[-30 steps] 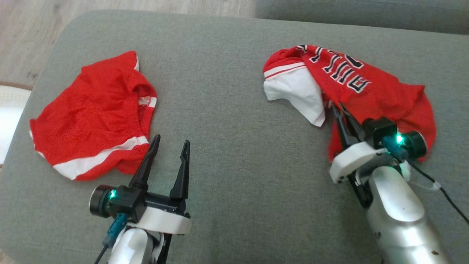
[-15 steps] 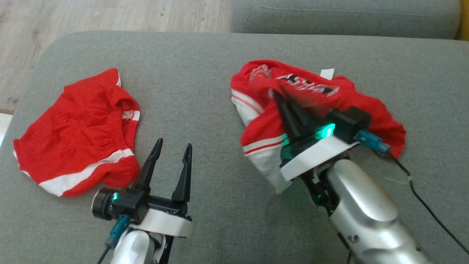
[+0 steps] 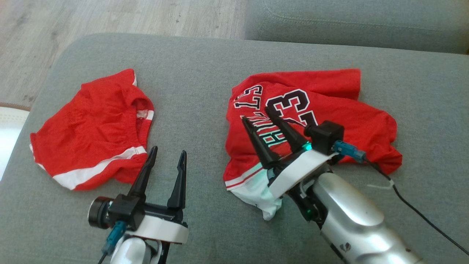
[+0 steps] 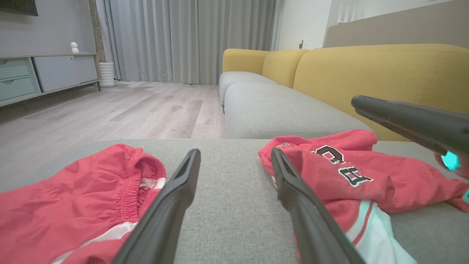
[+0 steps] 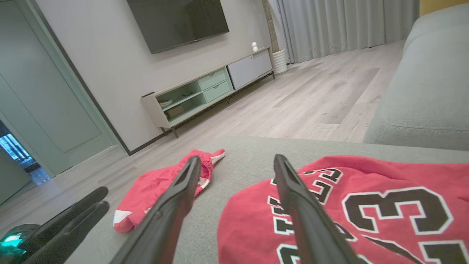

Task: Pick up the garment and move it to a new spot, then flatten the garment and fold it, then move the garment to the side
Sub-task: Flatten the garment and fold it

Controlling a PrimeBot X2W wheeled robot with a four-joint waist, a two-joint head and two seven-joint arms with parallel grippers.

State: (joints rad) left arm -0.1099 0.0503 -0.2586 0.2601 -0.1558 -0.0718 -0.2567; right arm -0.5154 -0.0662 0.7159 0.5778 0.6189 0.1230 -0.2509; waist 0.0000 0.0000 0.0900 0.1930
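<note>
The right tool (image 3: 256,114) has just let go. About a second ago its fingers were pinched together in a raised bunch of red cloth. Now they stand spread apart, tips over the lettering, grasping nothing. The jersey (image 3: 329,110) has dropped out of that bunch and lies on the grey cushion (image 3: 198,91), right of centre, number side up, with the 23 readable.

That looks like the end of the carry: the garment sits at its new spot and flattening comes next. It is not flat yet. The right side is heaped into folds, and the white-trimmed hem curls at the near-left corner, just beside the right wrist.

The left tool (image 3: 168,150) is released too, jaws wide and empty, hovering near the front edge just right of the red shorts (image 3: 95,128).

A bare grey band runs between shorts and jersey, giving room to pull the jersey's left side outward. Bare cushion also lies nearer than the hem. On the far side only a narrower strip remains before the seam with the second cushion (image 3: 348,22). The left edge rounds off to wooden floor (image 3: 110,18), beyond the shorts. A black cable (image 3: 414,209) trails over the near-right cushion and could catch cloth dragged that way.
</note>
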